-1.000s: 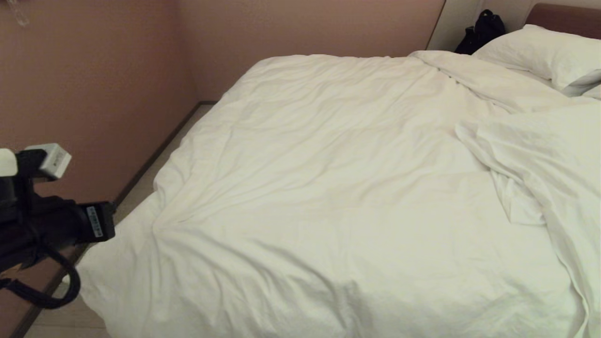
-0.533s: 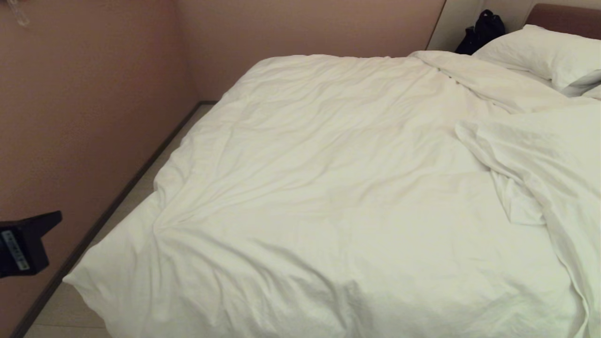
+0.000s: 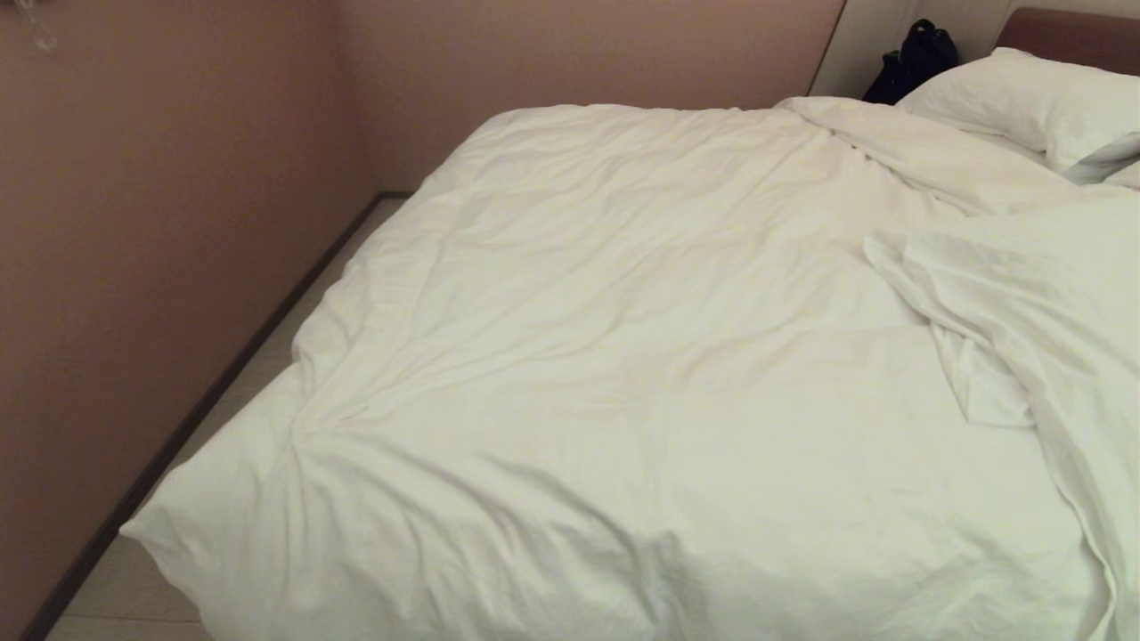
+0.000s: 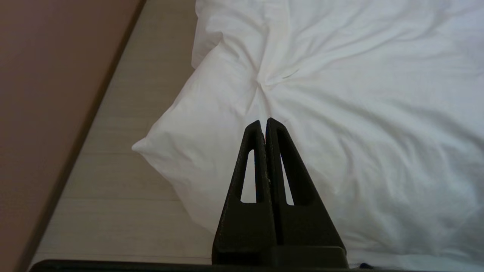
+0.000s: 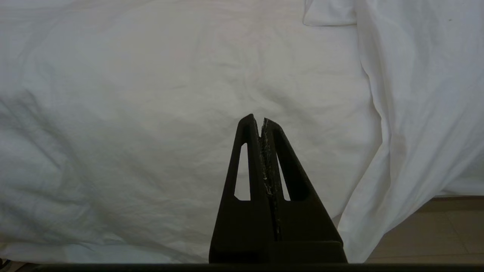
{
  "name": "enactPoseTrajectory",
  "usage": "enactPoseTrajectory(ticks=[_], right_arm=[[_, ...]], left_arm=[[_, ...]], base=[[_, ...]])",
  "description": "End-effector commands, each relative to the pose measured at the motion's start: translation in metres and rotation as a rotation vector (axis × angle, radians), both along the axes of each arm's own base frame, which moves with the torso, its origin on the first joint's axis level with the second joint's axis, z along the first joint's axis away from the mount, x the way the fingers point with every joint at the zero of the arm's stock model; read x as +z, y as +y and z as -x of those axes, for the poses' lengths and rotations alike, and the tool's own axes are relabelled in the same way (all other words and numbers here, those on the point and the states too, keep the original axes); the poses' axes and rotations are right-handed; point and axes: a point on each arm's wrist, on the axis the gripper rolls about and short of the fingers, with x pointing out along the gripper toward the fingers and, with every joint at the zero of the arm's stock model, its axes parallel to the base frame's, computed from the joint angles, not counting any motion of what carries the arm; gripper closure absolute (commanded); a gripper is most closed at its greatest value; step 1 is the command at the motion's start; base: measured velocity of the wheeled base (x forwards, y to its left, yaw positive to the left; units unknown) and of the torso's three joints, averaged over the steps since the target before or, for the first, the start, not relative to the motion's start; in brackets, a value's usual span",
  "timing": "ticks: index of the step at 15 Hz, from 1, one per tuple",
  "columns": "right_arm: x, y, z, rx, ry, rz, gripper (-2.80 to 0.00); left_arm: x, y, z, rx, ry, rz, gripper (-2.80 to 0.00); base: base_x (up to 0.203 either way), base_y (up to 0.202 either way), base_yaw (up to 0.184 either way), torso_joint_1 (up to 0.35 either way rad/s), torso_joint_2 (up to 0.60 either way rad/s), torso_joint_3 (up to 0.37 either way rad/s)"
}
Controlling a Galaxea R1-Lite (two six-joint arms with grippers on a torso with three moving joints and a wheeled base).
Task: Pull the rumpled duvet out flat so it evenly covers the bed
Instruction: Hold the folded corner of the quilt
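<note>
Pink walls hem the bed (image 3: pixel 1069 31), where the duvet (image 3: pixel 623 374) lies mostly spread but folded back along its right edge near the pillows (image 3: pixel 1042 107). Both claws are closed and empty — left gripper (image 4: pixel 264 122) over the near-left corner, right gripper (image 5: pixel 261 120) beside the fold. You should next grip that flap and pull it flat.

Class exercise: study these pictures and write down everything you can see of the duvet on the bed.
The duvet is large, white and puffy, in a wrinkled cotton-like cover. It lies spread over most of the bed, creases fanning from a pinch near its near-left corner, which overhangs the floor. On the right a part is folded back on itself in a rumpled heap. Its far end reaches the pillow. Neither tool touches it.
</note>
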Motion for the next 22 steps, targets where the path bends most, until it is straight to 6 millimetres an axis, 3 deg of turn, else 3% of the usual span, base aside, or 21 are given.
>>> enactPoseTrajectory(ticks=[1,6,12,15,19,22], right_arm=[[0.0,0.0,0.0,0.001,0.001,0.0,0.0],[0.0,0.0,0.0,-0.001,0.001,0.0,0.0],[0.0,0.0,0.0,0.0,0.001,0.0,0.0],[0.0,0.0,0.0,-0.001,0.001,0.0,0.0],[0.0,0.0,0.0,0.0,0.001,0.0,0.0],[0.0,0.0,0.0,0.001,0.002,0.0,0.0]], left_arm=[[-0.009,0.0,0.028,-0.002,-0.092,-0.021,0.0],[-0.035,0.0,0.053,0.015,-0.164,-0.091,0.0],[-0.073,0.003,0.063,0.155,-0.192,-0.11,0.0],[-0.09,0.003,0.06,0.165,-0.187,-0.095,0.0],[-0.113,0.003,0.041,0.16,-0.261,-0.054,0.0],[-0.126,0.001,0.033,0.071,-0.289,-0.037,0.0]], base=[[0.0,0.0,0.0,0.0,0.0,0.0],[0.0,0.0,0.0,0.0,0.0,0.0],[0.0,0.0,0.0,0.0,0.0,0.0],[0.0,0.0,0.0,0.0,0.0,0.0],[0.0,0.0,0.0,0.0,0.0,0.0],[0.0,0.0,0.0,0.0,0.0,0.0]])
